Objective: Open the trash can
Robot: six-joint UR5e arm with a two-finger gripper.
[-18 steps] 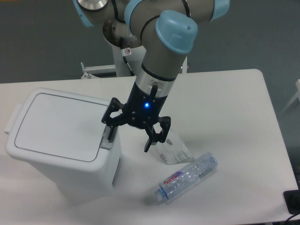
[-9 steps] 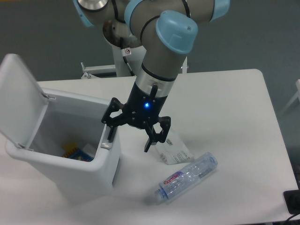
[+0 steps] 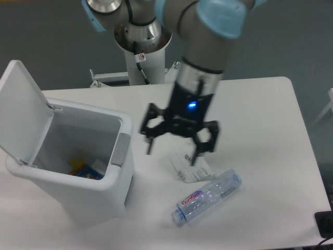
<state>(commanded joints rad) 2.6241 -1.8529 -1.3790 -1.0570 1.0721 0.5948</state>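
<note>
Trash can [image 3: 78, 177] sits at table's [image 3: 260, 114] left, lid [image 3: 23, 112] swung up, grey latch [image 3: 122, 150] showing. Arm reaches down w/ gripper [image 3: 176, 151] fingers spread, holding nothing, right of can above 1 label card [image 3: 190, 167]. 1 plastic bottle [image 3: 207, 197] lies nearby. Colourful items inside can.

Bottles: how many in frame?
1. The bottle lies on its side on the table, right of the open bin, below the gripper. More could be hidden inside the bin; only some litter shows there.
</note>
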